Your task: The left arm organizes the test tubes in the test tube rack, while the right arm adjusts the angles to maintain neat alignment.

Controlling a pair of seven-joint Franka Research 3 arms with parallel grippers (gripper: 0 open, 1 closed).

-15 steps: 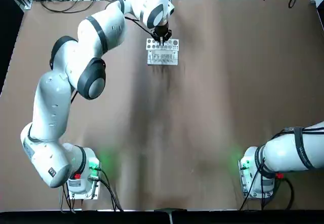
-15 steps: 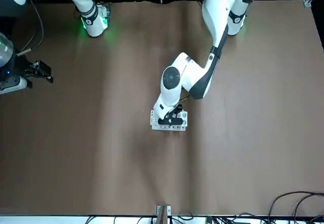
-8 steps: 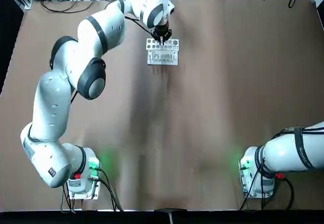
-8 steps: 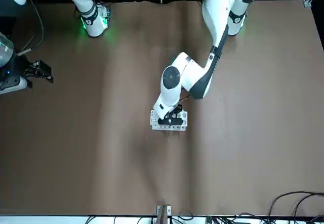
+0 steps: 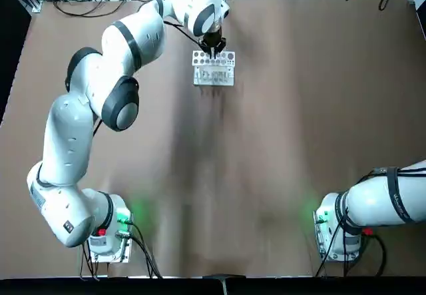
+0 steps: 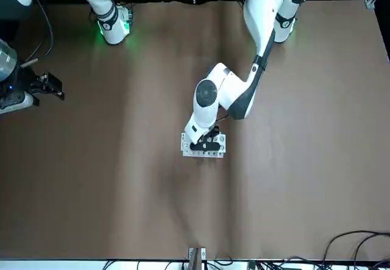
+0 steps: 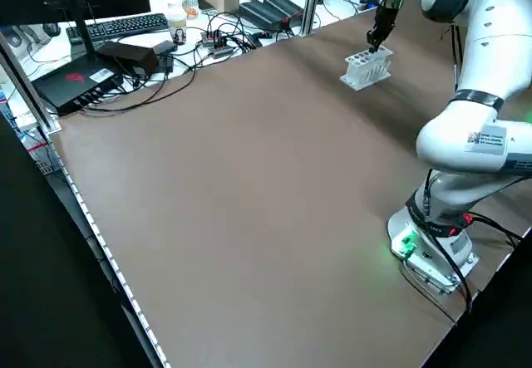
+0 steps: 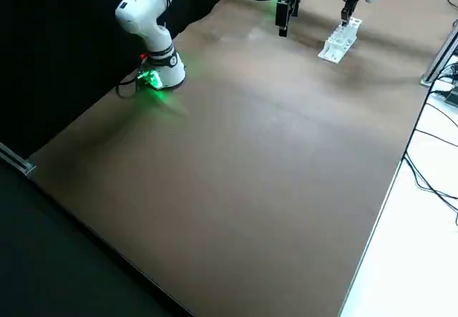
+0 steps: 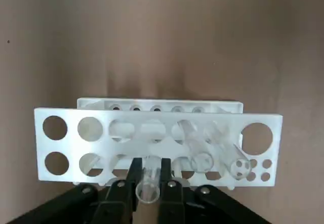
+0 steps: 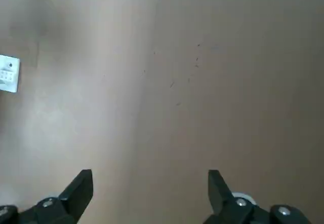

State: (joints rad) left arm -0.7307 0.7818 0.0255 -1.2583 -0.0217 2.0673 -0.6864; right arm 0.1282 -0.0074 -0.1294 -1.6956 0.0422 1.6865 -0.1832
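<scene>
1. Left arm (image 5: 68,135): smooth, glossy white rounded shells with dark grey joint bands, reaching to the table's far side.
2. Left gripper (image 9: 150,171): black, angular, above the rack; its jaws stand slightly apart, closed on a clear, round-mouthed test tube (image 9: 147,187).
3. Test tube rack (image 9: 68,145): flat white perforated top, round holes, lower tier; two transparent tubes (image 9: 200,158) lean in it.
4. Right gripper (image 10: 150,183): matte black, parked over the table's right side, jaws wide apart, holding nothing.

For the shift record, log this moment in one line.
left hand: on test tube, at rack | two tubes leaning in rack | right hand: open, idle
</scene>
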